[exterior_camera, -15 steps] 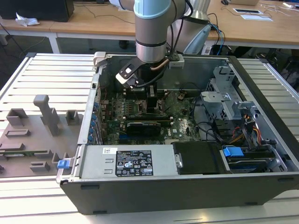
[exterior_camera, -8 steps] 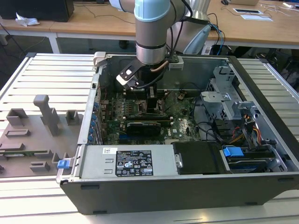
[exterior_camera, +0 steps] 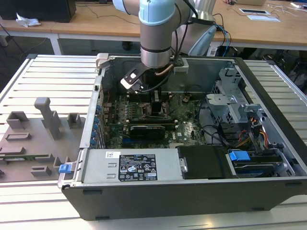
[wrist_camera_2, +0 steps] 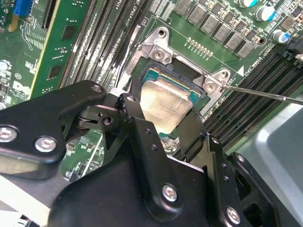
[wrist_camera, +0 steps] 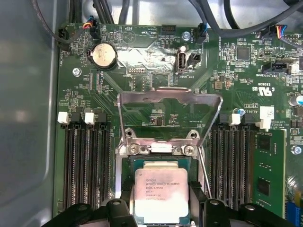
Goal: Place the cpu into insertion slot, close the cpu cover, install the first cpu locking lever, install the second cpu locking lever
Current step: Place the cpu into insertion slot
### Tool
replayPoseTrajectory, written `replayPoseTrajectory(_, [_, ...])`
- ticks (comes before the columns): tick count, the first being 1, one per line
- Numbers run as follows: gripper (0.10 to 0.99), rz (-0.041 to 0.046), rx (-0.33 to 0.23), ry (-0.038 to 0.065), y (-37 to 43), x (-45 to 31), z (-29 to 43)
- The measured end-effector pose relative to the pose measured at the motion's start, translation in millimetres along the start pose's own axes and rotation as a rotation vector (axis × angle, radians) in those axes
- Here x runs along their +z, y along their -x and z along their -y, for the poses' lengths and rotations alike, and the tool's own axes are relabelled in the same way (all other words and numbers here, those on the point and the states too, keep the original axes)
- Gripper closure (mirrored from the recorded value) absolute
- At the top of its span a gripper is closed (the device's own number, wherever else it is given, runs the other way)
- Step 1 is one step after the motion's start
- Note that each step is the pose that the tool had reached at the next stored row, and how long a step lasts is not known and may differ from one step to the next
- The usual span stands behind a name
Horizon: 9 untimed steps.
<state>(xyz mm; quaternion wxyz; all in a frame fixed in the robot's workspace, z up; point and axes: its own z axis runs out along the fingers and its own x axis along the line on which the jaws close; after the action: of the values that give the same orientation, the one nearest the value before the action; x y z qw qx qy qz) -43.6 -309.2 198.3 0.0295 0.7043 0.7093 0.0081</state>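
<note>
End effector (wrist_camera_2: 161,111) is down inside the computer case (exterior_camera: 192,191), over the middle of the motherboard (wrist_camera: 156,71). Its black fingers (wrist_camera_2: 130,109) are closed on opposite edges of the cpu (wrist_camera: 161,196), pinching it. The chip is level, silver top up, lined up with the insertion slot (wrist_camera: 160,163); can't tell if it's seated or just above it. A thin metal lever (wrist_camera_2: 265,94) sticks out from one slot corner. Just past the slot, the cpu cover (wrist_camera: 169,97) is swung up and open on its hinge. Memory slots (wrist_camera: 85,161) flank the socket on both sides. Further on, a coin cell (wrist_camera: 103,56) sits near the board's edge. The case lies open on the slatted worktop (exterior_camera: 48,72).
</note>
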Motion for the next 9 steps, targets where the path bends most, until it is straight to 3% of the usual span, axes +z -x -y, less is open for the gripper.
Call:
replayPoseTrajectory(5, [0.545,-0.0006,0.000,0.000,-0.2,1.5,0.0])
replayPoseTrajectory(7, [0.471,-0.0014,0.000,0.001,-0.3,1.9,-0.1])
replayPoseTrajectory(9, [0.471,-0.0005,0.000,0.000,-0.1,1.5,0.0])
